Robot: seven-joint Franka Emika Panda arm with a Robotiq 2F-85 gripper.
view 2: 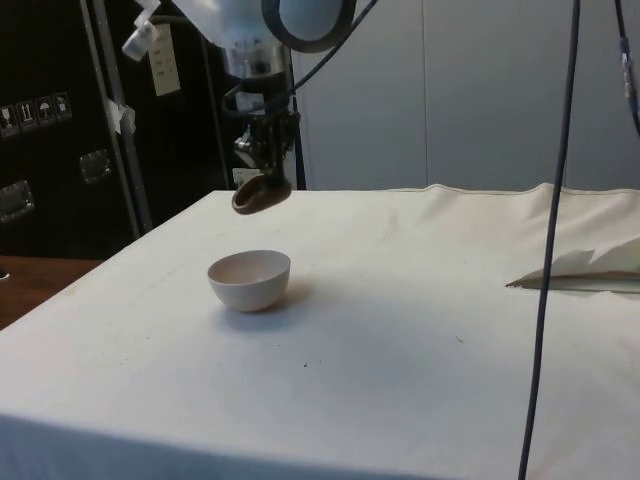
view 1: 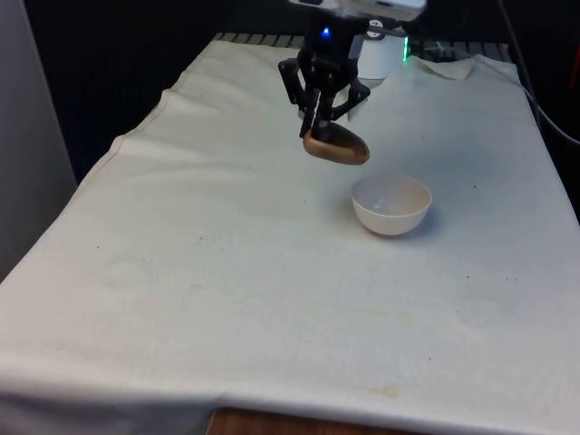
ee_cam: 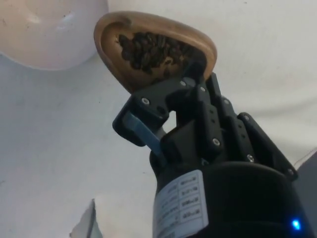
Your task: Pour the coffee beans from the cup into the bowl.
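Observation:
My black gripper point(view 1: 319, 127) is shut on the rim of a brown wooden cup point(view 1: 336, 145) and holds it in the air, tilted slightly. Dark coffee beans point(ee_cam: 151, 49) lie inside the cup in the wrist view. The white bowl point(view 1: 391, 205) stands on the cloth, below the cup and toward the front view's right, with nothing in it. In the side view the cup point(view 2: 260, 194) hangs above and just behind the bowl point(view 2: 250, 279). The wrist view has the bowl's rim point(ee_cam: 49, 34) close beside the cup's mouth.
The white cloth point(view 1: 227, 272) covers the whole table. A fold of cloth point(view 2: 585, 265) rises at the side view's right, and a dark cable point(view 2: 555, 240) hangs in front of that camera.

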